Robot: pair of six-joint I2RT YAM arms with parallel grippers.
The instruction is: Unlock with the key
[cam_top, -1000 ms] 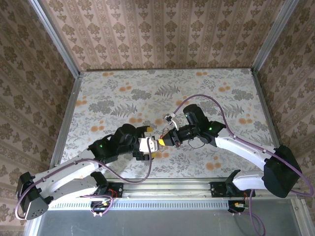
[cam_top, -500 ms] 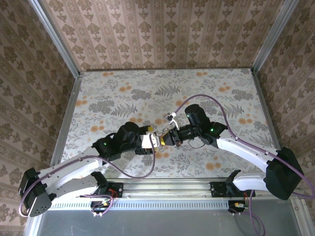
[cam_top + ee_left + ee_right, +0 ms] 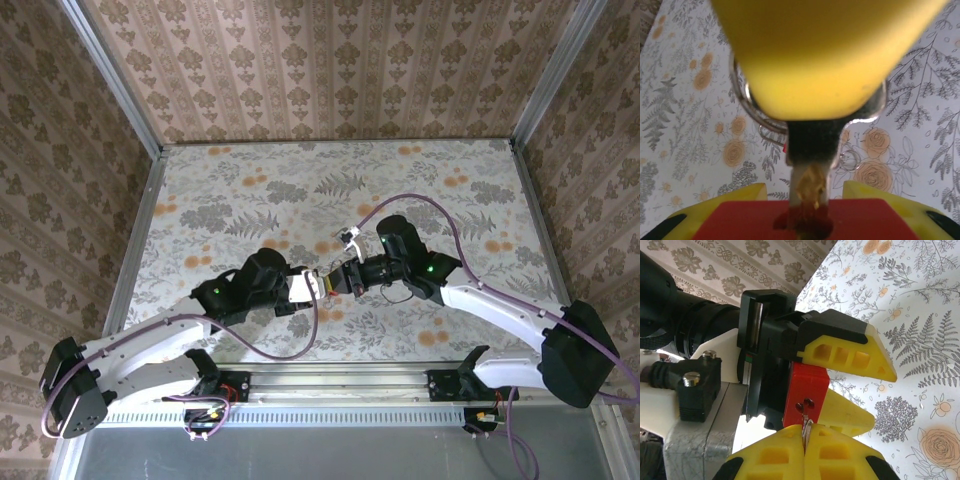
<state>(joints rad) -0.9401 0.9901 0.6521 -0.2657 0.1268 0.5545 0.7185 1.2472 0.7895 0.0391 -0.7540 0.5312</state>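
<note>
- Here, the right gripper [image 3: 805,440] has its yellow fingers pressed shut on the key [image 3: 807,426], and the thin blade sticks straight out from between them.
- Facing it, the left gripper [image 3: 884,400] clamps the red padlock [image 3: 807,390] from both sides, with the keyhole [image 3: 804,404] turned toward the key.
- We read the key's long axis as running along the line between the two wrists (roughly side to side across the table in the overhead view). Its tip is inside the keyhole; how deep it sits we cannot tell.
- We judge that the coming move turns on that line. The blade is already in the lock before the right wrist can twist, and any tilt could jam it or shift it in the fingers.
- A silver key ring [image 3: 752,107] hangs by the key's head, close to the padlock.
- The two grippers meet above the flower-printed table [image 3: 250,180], toward its near middle. The wallpapered walls [image 3: 330,70] stand well apart from both arms.
</note>
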